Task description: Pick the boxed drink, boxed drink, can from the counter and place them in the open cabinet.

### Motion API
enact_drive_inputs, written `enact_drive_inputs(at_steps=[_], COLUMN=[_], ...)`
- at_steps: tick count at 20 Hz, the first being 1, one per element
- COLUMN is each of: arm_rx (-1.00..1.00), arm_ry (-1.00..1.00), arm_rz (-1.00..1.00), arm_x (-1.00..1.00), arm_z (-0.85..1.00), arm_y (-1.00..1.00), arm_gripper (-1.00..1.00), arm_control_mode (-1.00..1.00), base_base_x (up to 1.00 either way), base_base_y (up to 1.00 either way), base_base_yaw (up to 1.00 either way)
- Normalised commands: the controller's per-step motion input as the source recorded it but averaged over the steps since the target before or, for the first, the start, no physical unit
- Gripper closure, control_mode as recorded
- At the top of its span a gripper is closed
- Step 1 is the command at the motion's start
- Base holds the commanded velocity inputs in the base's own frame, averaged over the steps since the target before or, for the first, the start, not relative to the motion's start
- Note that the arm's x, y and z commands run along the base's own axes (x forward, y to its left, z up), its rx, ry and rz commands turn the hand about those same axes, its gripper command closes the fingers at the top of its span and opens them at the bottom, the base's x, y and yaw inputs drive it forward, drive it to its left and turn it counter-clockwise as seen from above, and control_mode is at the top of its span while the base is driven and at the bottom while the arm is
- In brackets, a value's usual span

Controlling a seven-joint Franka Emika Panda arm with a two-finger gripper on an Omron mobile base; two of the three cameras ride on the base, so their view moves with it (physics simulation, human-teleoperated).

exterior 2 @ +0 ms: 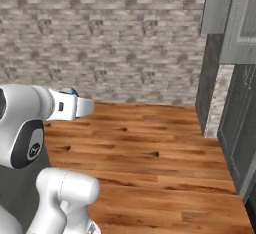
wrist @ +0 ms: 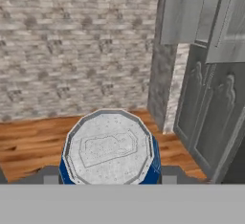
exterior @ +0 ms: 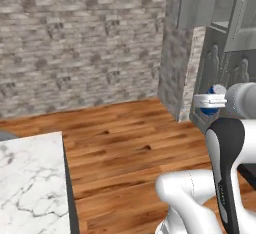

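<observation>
Blue can [wrist: 109, 147] clamped between the jaws, silver top toward the hand camera, carried above the wood floor [exterior: 125, 143] left of the cabinet [wrist: 206, 117]; held on its side, probably for shelving; marble table [exterior: 30, 183] behind.

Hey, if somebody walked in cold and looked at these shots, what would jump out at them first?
Probably the blue can, silver top facing the hand camera, held in the end effector out over the wooden floor. Next, the tall grey cabinet with ornate doors on the right, beside the stone brick wall. A corner of the white marble counter sits at lower left in the left base view.
</observation>
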Motion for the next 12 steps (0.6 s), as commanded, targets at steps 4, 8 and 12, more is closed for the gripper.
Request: enact_drive_inputs(at_steps=[4, 8, 12], arm_rx=[0.0, 0.0, 0.0], arm_ry=[0.0, 0.0, 0.0], arm_rz=[0.0, 0.0, 0.0], arm_x=[0.0, 0.0, 0.0], arm_z=[0.0, 0.0, 0.0], arm_y=[0.0, 0.0, 0.0], arm_gripper=[1.0, 1.0, 1.0], arm_control_mode=[1.0, 1.0, 1.0], base_base_x=[0.0, 0.39, 0.66], base_base_y=[0.08, 0.09, 0.12], base_base_yaw=[-0.43, -0.37, -0.31])
